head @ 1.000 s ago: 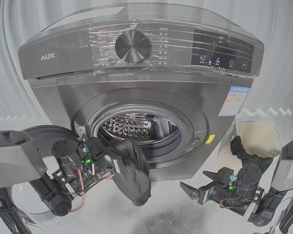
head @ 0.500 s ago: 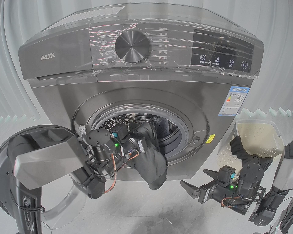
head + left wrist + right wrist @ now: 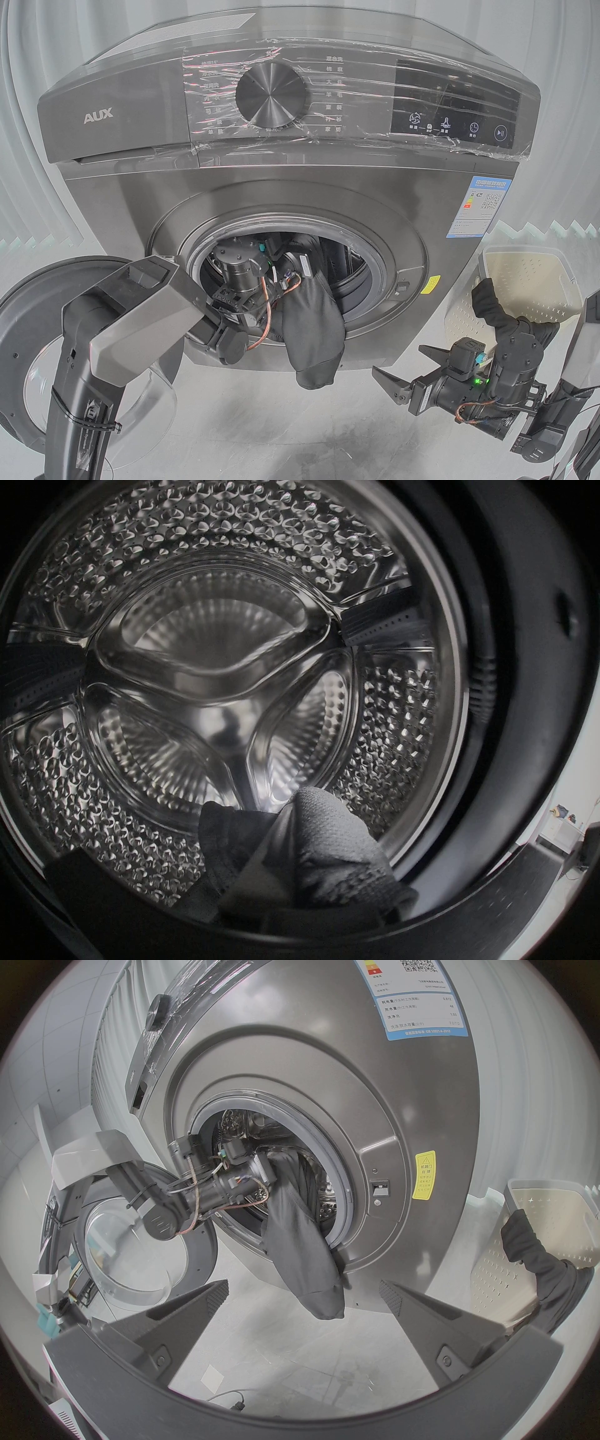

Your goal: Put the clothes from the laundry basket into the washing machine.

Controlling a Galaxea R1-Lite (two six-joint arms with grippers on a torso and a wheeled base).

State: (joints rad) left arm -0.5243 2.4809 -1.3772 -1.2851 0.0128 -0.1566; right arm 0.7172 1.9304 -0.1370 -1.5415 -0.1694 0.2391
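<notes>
The left pincer, inside the washing machine mouth, grips a dark garment whose tail hangs outside over the rim. Another dark piece drapes over the laundry basket edge; the right pincer gapes empty nearby.

Head and right wrist both face the washing machine; left wrist looks closely into its drum.

At the washing machine mouth, the dark garment covers the fingers of the left gripper clamping it. Right of the washing machine, the right arm hides part of the laundry basket; we cannot identify its dark cloth.
</notes>
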